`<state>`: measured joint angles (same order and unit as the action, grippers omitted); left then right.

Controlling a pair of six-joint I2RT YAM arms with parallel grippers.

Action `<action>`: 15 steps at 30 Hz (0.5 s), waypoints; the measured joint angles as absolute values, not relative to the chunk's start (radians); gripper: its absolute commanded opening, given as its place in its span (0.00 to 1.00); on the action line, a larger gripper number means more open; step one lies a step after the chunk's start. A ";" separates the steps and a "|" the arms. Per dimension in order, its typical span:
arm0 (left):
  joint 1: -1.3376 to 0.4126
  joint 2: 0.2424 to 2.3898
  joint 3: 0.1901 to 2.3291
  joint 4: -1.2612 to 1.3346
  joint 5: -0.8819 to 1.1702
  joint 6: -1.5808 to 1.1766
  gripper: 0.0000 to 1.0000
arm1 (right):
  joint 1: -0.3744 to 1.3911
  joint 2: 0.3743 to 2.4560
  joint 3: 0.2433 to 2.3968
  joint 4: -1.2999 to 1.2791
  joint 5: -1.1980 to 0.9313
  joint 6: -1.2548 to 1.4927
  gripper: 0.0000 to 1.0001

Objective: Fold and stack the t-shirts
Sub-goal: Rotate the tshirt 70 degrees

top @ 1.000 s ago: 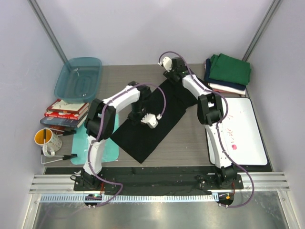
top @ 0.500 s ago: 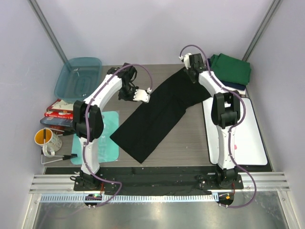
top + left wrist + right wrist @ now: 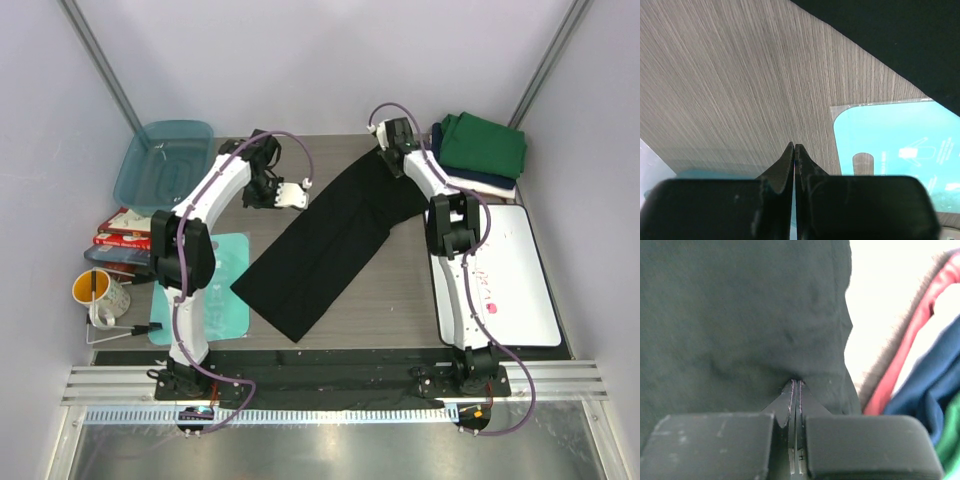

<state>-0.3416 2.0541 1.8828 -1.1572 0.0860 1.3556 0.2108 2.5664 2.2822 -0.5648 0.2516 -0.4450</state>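
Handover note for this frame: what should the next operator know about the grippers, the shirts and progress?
Grippers: left gripper shut and empty, over the table beside the shirt. The right gripper is shut on the black t-shirt at its far end.
Things: black t-shirt lies as a long diagonal strip mid-table; folded stack, green on top, at the far right corner.
Done: lengthwise fold, apparently.
Left: fold crosswise, place on the stack.

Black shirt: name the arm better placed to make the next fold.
Probably right: the right tool is shut on the far edge of the black shirt; the left tool is shut on nothing, over the table.
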 measured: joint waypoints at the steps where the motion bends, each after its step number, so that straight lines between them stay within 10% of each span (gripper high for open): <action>1: -0.340 2.056 1.886 -1.158 0.086 1.347 0.00 | 0.215 2.587 2.310 -0.569 0.252 -0.446 0.01; 15: -0.337 2.086 1.848 -1.147 0.091 1.244 0.00 | 0.259 2.774 2.529 -0.382 0.250 -0.623 0.01</action>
<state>-0.3370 2.0857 1.8477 -1.1469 0.0906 1.2438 0.2588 2.7743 2.5294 -0.3817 0.2504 -0.6231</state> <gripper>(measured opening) 0.003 0.017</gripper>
